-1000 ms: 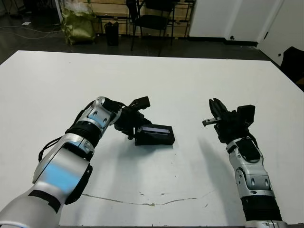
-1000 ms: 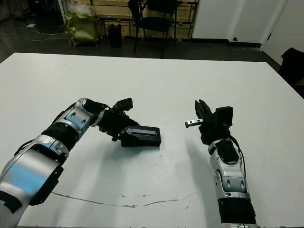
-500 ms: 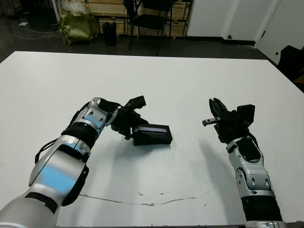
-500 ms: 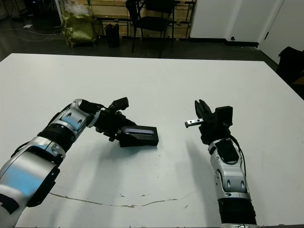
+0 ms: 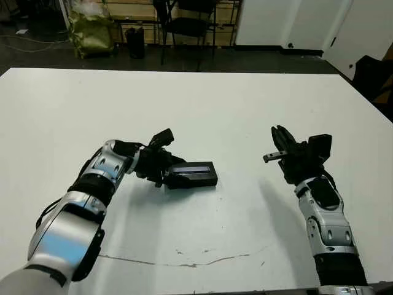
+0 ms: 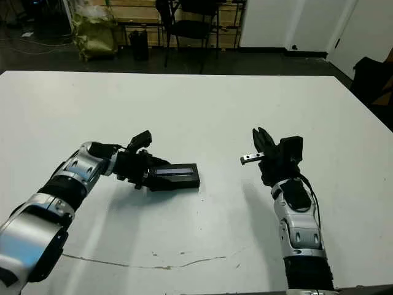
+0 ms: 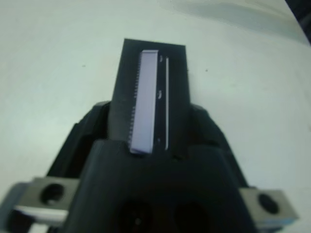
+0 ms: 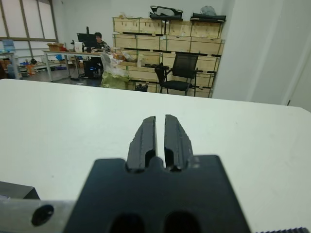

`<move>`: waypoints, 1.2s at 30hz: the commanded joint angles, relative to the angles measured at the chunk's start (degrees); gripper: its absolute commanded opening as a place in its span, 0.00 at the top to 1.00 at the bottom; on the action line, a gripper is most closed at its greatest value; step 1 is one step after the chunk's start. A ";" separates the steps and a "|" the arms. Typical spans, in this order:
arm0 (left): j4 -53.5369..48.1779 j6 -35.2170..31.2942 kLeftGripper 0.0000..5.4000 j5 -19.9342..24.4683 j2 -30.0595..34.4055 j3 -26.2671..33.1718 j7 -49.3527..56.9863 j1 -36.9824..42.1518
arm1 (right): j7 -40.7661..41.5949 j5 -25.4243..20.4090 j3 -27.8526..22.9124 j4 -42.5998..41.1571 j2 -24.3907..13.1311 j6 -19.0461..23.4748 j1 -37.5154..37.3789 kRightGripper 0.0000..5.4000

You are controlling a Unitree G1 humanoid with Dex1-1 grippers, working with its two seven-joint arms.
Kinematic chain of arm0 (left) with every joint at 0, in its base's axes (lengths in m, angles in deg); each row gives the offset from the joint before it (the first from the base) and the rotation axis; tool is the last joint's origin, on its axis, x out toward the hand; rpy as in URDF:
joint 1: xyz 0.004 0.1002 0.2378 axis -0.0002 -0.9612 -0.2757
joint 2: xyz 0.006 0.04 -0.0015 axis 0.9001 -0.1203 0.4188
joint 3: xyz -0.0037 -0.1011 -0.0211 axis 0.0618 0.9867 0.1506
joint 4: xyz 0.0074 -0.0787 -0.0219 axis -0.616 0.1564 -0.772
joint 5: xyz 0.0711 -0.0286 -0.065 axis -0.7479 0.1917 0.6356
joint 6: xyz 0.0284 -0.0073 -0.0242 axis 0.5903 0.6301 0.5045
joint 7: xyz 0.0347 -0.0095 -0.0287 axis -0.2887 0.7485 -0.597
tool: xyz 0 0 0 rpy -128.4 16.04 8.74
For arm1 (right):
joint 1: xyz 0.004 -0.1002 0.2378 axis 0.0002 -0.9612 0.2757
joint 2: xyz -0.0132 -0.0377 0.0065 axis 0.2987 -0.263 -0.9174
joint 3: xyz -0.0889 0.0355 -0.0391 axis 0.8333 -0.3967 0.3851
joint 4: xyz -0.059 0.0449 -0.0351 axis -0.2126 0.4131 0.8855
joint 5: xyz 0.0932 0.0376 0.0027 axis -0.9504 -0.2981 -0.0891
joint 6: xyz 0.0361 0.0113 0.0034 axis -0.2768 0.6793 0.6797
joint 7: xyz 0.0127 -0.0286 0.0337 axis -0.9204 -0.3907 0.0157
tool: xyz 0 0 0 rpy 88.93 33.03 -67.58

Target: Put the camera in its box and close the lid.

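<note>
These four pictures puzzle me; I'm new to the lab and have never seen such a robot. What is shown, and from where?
It is a humanoid robot with two arms at a white table. Two pictures come from a stereo camera on its head, looking down; the other two come from cameras on its wrists, looking along the fingers. On the table lies a closed black box whose lid has a pale stripe. The left gripper is at one end of the lid, its fingers at either side of it. The right gripper holds nothing, fingers together, raised off to the side. Beyond the table are a chair, crates and a seated person.
</note>
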 commanded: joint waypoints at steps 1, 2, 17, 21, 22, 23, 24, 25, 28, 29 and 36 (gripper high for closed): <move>-0.13 0.96 0.25 -3.44 6.18 -0.04 4.14 -3.61 | 0.26 -0.77 -0.45 0.16 -0.52 1.05 -0.11 1.00; -0.39 1.07 0.20 -3.16 6.47 0.06 4.23 -4.09 | 0.06 -0.90 -0.43 -0.29 -0.51 1.73 -0.17 1.00; -7.65 0.59 0.01 -1.26 9.32 0.29 7.09 -9.85 | -1.15 -0.49 0.05 -1.36 -0.74 3.71 -0.61 1.00; -6.70 2.95 0.01 0.34 10.67 1.93 6.22 -8.90 | 0.33 -1.33 -0.29 -0.54 -0.56 1.19 -0.79 1.00; -7.08 2.76 0.01 0.85 11.22 2.49 5.98 -8.68 | 0.66 -1.46 -0.45 0.34 -0.52 0.31 -0.64 1.00; -8.68 2.10 0.01 2.27 12.19 4.02 5.88 -8.75 | 0.67 -1.55 -0.56 0.77 -0.43 0.08 -0.51 1.00; -10.01 0.97 0.01 3.56 12.86 5.35 5.79 -8.82 | 0.73 -1.72 -0.65 1.04 -0.33 -0.13 -0.41 1.00; -11.56 -0.85 0.01 5.42 13.24 7.25 5.98 -9.06 | 0.73 -1.79 -0.66 1.15 -0.26 -0.25 -0.36 1.00; -18.29 -7.23 0.01 12.69 12.48 15.39 11.42 -11.67 | 1.33 -2.18 -0.86 2.40 -0.27 -1.20 -0.09 1.00; -21.63 -8.56 0.01 14.91 11.53 18.40 15.06 -13.29 | 1.06 -2.11 -0.83 2.31 -0.23 -0.96 -0.09 1.00; -45.87 -12.32 0.26 24.89 0.05 31.43 41.90 -22.53 | -0.02 -1.69 -0.29 -1.98 0.06 -1.10 -1.07 1.00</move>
